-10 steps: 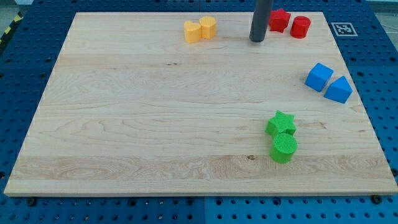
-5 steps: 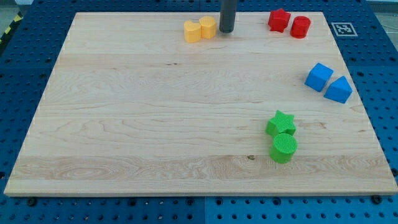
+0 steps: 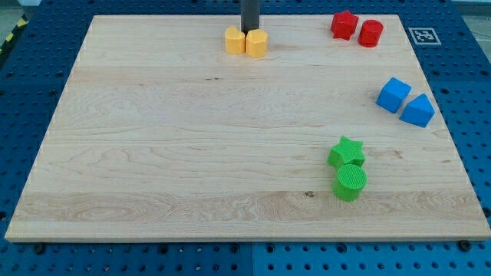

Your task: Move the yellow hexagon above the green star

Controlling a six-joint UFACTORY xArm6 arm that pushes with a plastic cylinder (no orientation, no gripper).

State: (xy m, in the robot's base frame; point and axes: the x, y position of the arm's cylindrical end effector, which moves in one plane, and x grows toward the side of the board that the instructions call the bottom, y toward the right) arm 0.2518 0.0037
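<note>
Camera view: we see my tip (image 3: 250, 31) near the board's (image 3: 153, 153) top edge, touching the yellow hexagon (image 3: 257, 44) from behind, beside a second yellow block (image 3: 235, 41). The rod is bare and grips nothing. The green star (image 3: 347, 152) lies well apart, toward the view's bottom right.

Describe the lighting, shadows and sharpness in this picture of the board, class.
Camera view: even, soft light; no glare on the wooden board. Blocks such as the green star and green cylinder cast only faint shadows. Everything looks sharp, including my tip just behind the two yellow blocks.
</note>
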